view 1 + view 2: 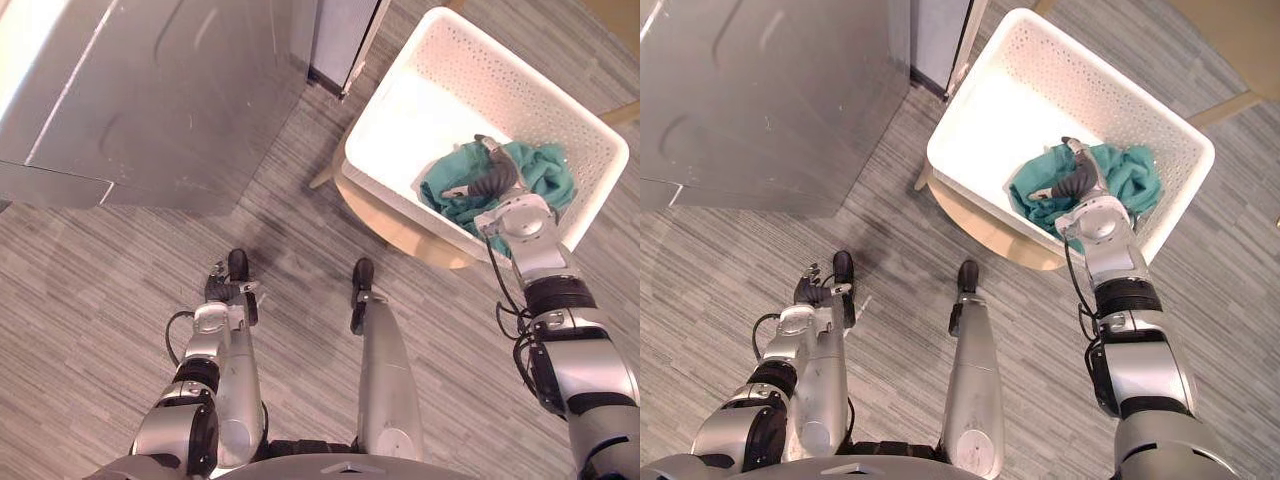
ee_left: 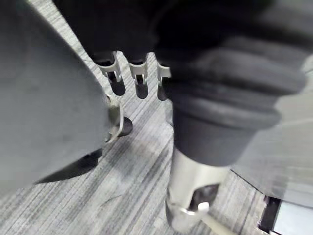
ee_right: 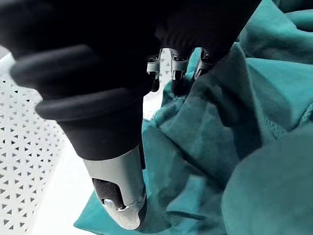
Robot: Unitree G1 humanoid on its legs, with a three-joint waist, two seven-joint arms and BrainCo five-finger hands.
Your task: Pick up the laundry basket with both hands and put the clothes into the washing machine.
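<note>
Right hand (image 1: 495, 175) in white perforated plastic basket (image 1: 470, 70), fingers extended onto crumpled teal cloth (image 1: 545, 170), thumb apart, gripping nothing. Left hand (image 1: 224, 290) hangs relaxed, empty.

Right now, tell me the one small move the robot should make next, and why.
Probably curl the right hand's fingers and thumb into the teal clothes. That hand is down inside the white basket, fingertips touching the cloth, thumb straight and apart, so nothing is gripped yet. The left hand hangs open low by the robot's side.
</note>
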